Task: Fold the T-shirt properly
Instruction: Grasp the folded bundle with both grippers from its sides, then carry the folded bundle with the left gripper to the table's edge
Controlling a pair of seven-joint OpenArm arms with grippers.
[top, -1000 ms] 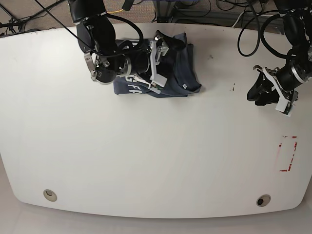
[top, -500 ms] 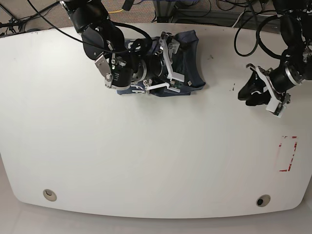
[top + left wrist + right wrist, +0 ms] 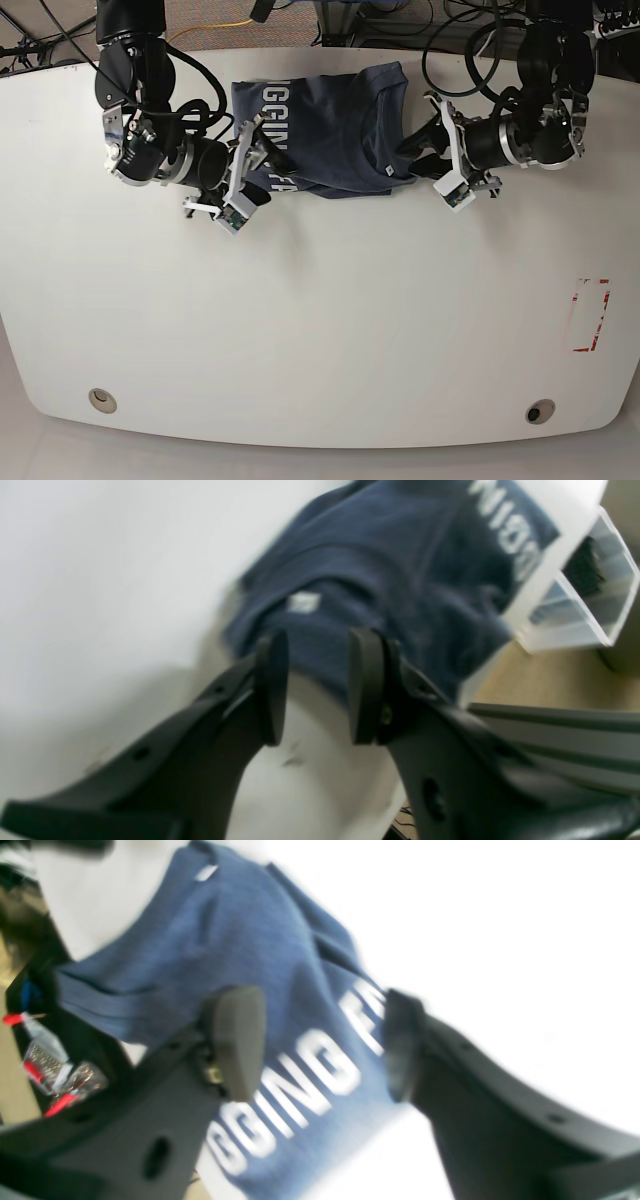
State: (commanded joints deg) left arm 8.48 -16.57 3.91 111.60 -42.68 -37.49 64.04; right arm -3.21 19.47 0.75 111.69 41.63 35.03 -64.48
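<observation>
The T-shirt (image 3: 330, 125) lies as a dark blue folded bundle at the table's far middle, white lettering on its left part and a small white tag (image 3: 385, 171) near its front right corner. My right gripper (image 3: 255, 175) is at the shirt's front left edge. In the right wrist view the right gripper (image 3: 317, 1040) is open wide over the lettering of the T-shirt (image 3: 260, 955). My left gripper (image 3: 415, 155) is at the shirt's right edge. In the left wrist view the left gripper (image 3: 317, 680) is open narrowly, its tips just short of the hem of the T-shirt (image 3: 390, 580).
The white table (image 3: 320, 320) carries a red-outlined rectangle (image 3: 590, 315) at the right and two round holes (image 3: 102, 400) near the front edge. Cables hang behind the far edge. A white frame (image 3: 575, 590) stands beyond the table edge in the left wrist view.
My right gripper pulled back off the shirt to its left front edge. My left arm swung in from the far right to the shirt's right edge. The shirt now lies flatter, lettering uncovered.
</observation>
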